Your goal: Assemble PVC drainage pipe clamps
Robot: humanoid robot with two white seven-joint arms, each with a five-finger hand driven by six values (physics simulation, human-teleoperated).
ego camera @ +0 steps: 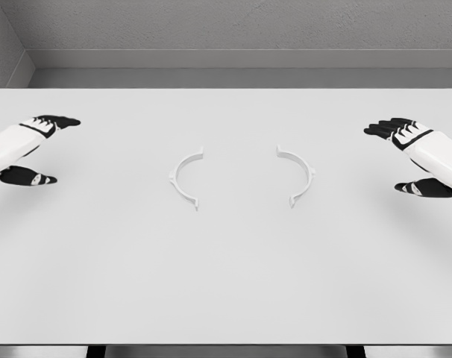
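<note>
The left hand [28, 149] comes in at the picture's left edge, white at the wrist and black at the fingers; its fingers [58, 121] reach straight out toward the middle of the table while the thumb lies lower and apart from them, so the hand is spread wide and holds nothing; it hovers over the white table [226, 283], well apart from the clamp parts. Right of it, a little left of the table's middle, lies the left clamp half [183, 177], a thin white arc that bulges to the left and opens to the right, with a small tab at each end; it lies flat on the table. Just across a clear gap lies the right clamp half [299, 174], its mirror, bulging to the right and opening to the left, also flat, its tabs facing those of the other half; the two halves do not touch. At the far right the right hand [420, 156] enters from the picture's right edge; its fingers are likewise extended and parted from the thumb below, grasping nothing, well away from the nearer half.
</note>
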